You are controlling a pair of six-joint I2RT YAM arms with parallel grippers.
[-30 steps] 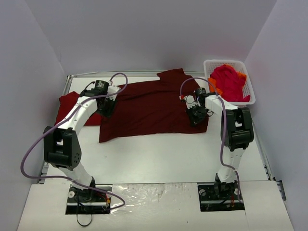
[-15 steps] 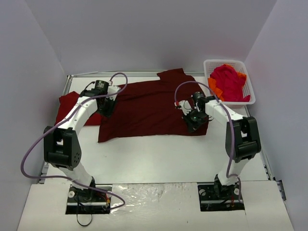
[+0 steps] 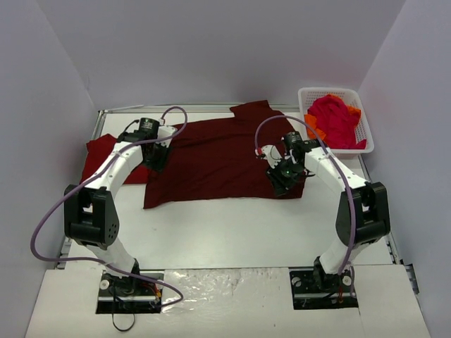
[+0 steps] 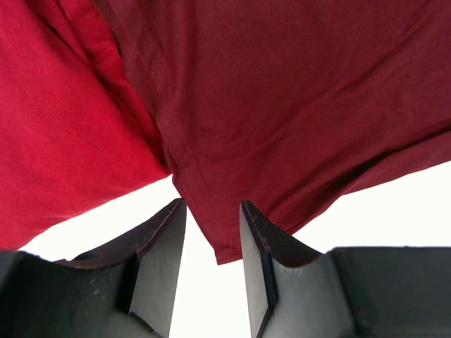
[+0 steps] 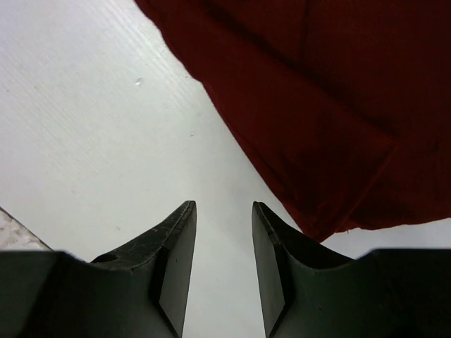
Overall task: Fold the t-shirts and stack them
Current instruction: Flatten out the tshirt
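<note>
The dark maroon t-shirt [image 3: 218, 158] lies spread flat (hem slightly rumpled); left gripper [image 4: 211, 208] and right gripper [image 5: 223, 205] stand narrowly parted.

The maroon shirt [image 3: 218, 158] is dark and plain all over, and it lies on a white surface [image 3: 232, 232] with a brighter, plain red shirt [image 3: 99, 156] next to it. The basket [image 3: 328, 90] is white with little holes in a criss-cross pattern, and in it are a pinky-red crimson shirt [image 3: 335, 120] and an orange shirt [image 3: 311, 127]. The left claw [image 4: 211, 204] and the right claw [image 5: 223, 205] are both dark grey.
</note>
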